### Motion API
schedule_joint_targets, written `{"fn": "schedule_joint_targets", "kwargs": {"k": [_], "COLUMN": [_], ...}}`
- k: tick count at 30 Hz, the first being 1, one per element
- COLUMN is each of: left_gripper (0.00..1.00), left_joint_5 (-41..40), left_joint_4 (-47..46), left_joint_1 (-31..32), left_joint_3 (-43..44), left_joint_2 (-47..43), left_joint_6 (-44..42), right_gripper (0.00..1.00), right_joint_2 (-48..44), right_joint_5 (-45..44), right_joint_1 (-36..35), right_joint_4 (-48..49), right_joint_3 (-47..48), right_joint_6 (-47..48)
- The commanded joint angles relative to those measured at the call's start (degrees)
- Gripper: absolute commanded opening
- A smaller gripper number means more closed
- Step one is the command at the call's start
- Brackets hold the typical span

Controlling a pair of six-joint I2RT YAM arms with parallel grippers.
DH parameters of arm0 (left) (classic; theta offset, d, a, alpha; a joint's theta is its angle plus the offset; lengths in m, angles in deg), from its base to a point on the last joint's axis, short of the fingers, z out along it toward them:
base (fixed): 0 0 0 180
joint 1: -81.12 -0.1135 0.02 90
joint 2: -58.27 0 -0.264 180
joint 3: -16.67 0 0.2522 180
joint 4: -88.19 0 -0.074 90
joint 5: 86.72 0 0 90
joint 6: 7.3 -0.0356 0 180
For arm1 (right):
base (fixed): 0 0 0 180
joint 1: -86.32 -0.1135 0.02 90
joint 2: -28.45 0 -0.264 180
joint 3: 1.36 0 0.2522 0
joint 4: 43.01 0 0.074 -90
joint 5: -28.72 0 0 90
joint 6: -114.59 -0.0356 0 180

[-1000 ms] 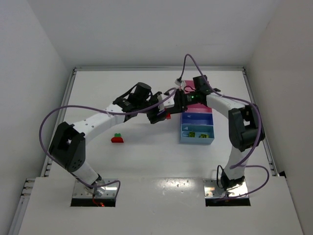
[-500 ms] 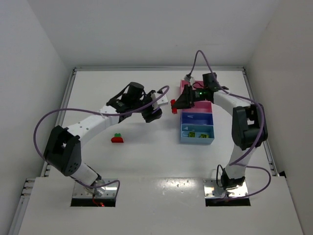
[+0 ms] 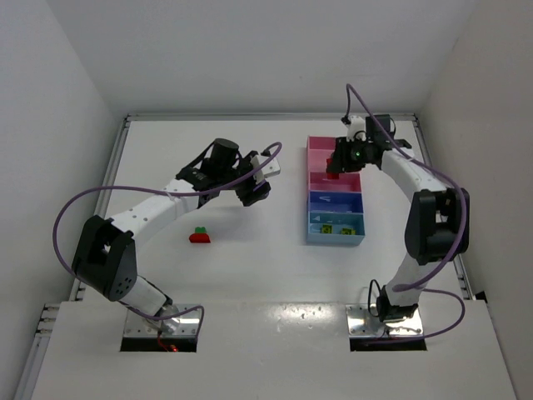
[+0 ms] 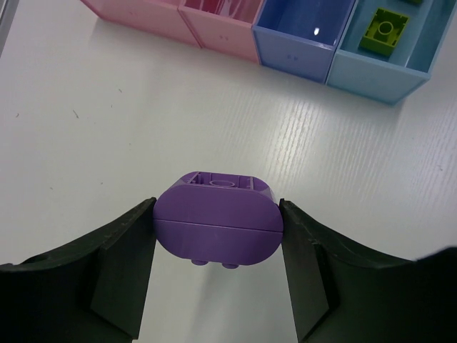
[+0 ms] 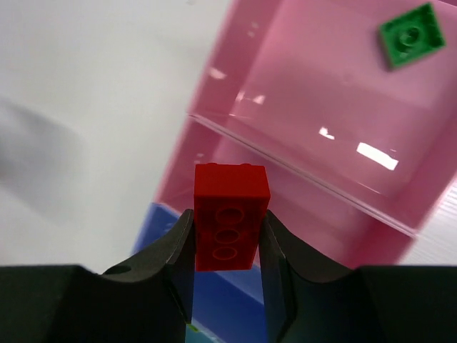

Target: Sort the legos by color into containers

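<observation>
My right gripper (image 3: 334, 169) is shut on a red lego (image 5: 230, 225) and holds it above the tray (image 3: 309, 218), over the wall between the large pink (image 5: 335, 93) and smaller pink compartment (image 5: 321, 207). A green lego (image 5: 412, 36) lies in the large pink compartment. My left gripper (image 3: 251, 192) is shut on a purple rounded lego (image 4: 216, 218), held above the table left of the tray. A yellow-green lego (image 4: 383, 32) lies in the light blue compartment (image 4: 371, 71). A red lego with a green one on it (image 3: 200, 236) sits on the table.
The dark blue compartment (image 4: 293, 46) lies between the smaller pink and light blue ones. White walls enclose the table; a rail (image 3: 266, 117) runs along its far edge. Purple cables loop from both arms.
My right gripper has carried the red lego right and back, from the table left of the tray to over the pink compartments. My left gripper has drawn back to the left with the purple lego.
</observation>
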Motion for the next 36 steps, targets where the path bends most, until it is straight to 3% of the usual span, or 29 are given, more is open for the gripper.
{"fn": "schedule_joint_targets", "kwargs": {"k": [1,12,16,20,25,30,34,36], "left_gripper": [0.14,0.14,0.14,0.14,0.14,0.14,0.14,0.14], "left_joint_5": [0.4,0.4,0.4,0.4,1.1,4.96,8.83,11.99], "left_joint_4": [-2.51,-2.51,-2.51,-2.51,-3.03,-4.18,-4.7,-5.31], "left_joint_1": [0.02,0.02,0.02,0.02,0.02,-0.51,-0.51,-1.04], "left_joint_3": [0.81,0.82,0.82,0.82,0.82,0.82,0.82,0.82], "left_joint_2": [-1.16,-0.63,-0.63,-0.63,-1.15,-1.16,-1.16,-1.16], "left_joint_6": [1.12,1.12,1.12,1.12,2.87,6.03,7.61,8.32], "right_gripper": [0.01,0.23,0.49,0.64,0.66,0.62,0.61,0.61], "right_joint_2": [-1.87,-1.35,-1.34,-3.62,-5.82,0.31,3.05,4.54], "right_joint_5": [-11.73,-14.38,-12.27,-9.46,2.91,30.68,35.81,36.68], "right_joint_1": [-0.8,-1.32,-1.32,-1.32,-1.32,-2.11,-6.41,-7.82], "right_joint_4": [2.47,5.55,5.03,3.19,0.11,-4.64,6.23,5.21], "right_joint_3": [-1.42,-5.28,-5.28,-4.76,-1.78,4.73,2.1,3.58], "right_joint_6": [5.81,9.42,9.95,9.95,6.18,-0.14,-12.61,-12.64]}}
